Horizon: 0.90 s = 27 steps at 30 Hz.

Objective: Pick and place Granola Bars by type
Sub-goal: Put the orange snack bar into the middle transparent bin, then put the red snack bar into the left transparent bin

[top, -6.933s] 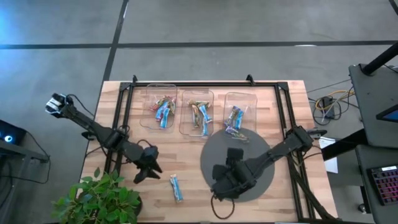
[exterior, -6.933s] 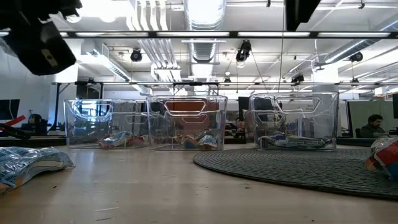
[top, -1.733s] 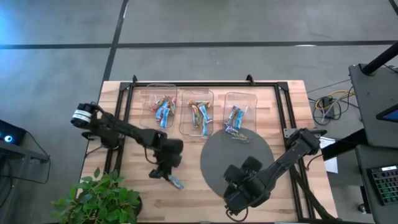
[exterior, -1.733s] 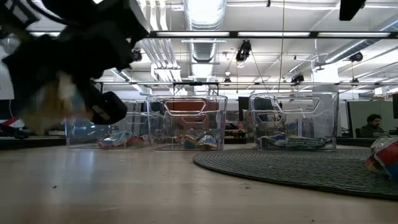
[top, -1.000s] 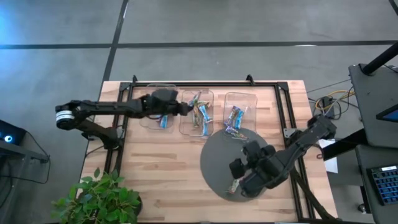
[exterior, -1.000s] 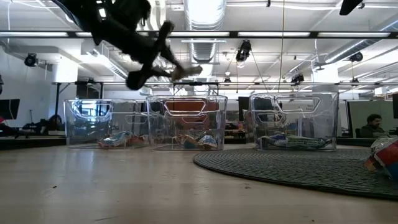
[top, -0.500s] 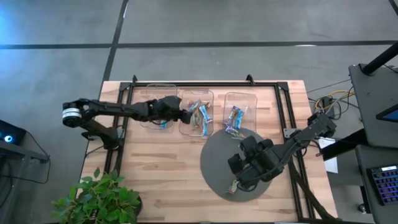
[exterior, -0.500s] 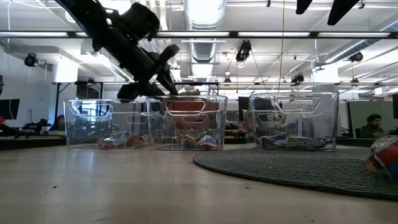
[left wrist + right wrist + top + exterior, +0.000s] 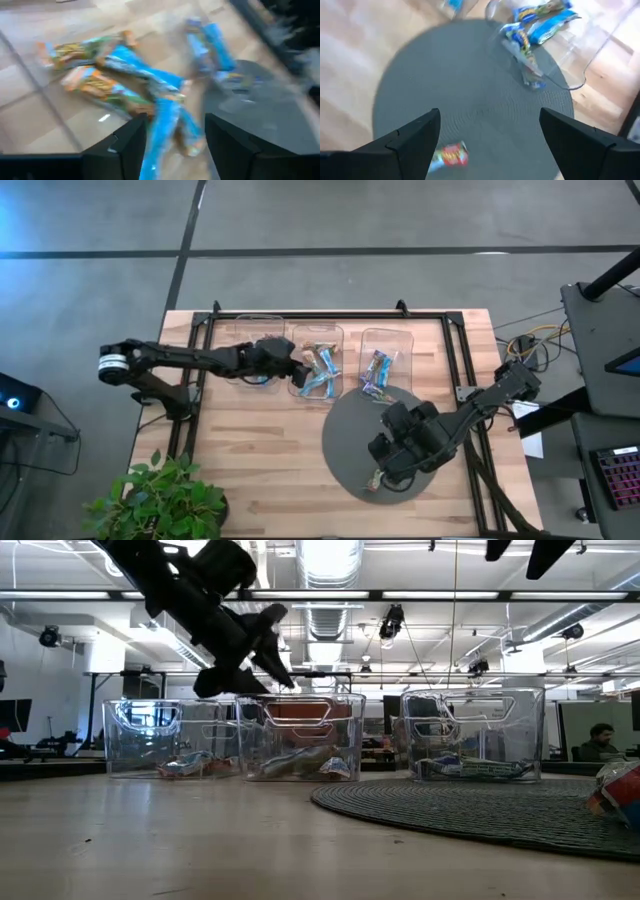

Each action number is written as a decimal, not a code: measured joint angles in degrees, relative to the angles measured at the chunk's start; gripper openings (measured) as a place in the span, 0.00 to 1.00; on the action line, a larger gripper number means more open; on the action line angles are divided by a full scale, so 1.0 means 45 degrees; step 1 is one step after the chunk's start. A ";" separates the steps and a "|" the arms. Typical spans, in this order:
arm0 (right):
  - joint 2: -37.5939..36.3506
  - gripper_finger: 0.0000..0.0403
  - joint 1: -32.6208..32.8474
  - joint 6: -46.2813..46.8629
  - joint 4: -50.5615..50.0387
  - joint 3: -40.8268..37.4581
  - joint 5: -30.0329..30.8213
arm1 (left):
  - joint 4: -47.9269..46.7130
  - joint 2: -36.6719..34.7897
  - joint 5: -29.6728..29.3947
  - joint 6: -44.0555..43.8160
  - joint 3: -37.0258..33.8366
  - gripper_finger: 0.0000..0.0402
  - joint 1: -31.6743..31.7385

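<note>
The left gripper hangs above the near-left edge of the middle bin, its fingers spread apart with nothing between them; a light-blue bar lies directly below them on the pile inside that bin. The right gripper hovers over the round grey mat, forward of the right bin, its fingers wide apart and empty, with one loose red-and-blue bar lying on the mat near its front edge. The remaining Granola Bars sit in three clear bins along the back of the wooden table; the middle bin holds both tan and light-blue wrappers, so its sorting looks mixed. Risk, in my judgement: the wrappers are glossy, crinkled film and likely slippery, so a pinch on the loose bar could skid off or grab only a crimped end. The bins are thin, light, transparent plastic; a descending gripper could clip a rim and shove or tip one. The mat's ribbed weave may snag a fingertip that comes down too low.
</note>
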 joint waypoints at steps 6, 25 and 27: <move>0.0030 0.81 0.0015 -0.6263 0.0540 -0.0103 -0.2262 | 0.0413 -0.1059 0.1689 0.1127 0.0418 0.46 -0.0511; 0.1422 0.81 0.0133 -1.7257 0.7157 -0.3229 -0.5408 | -0.2173 -0.5520 0.3302 0.1395 0.0345 0.46 -0.1897; 0.1709 0.81 0.0199 -1.7262 0.7062 -0.3426 -0.5409 | -0.2333 -0.5890 0.3271 0.1395 0.0345 0.46 -0.1963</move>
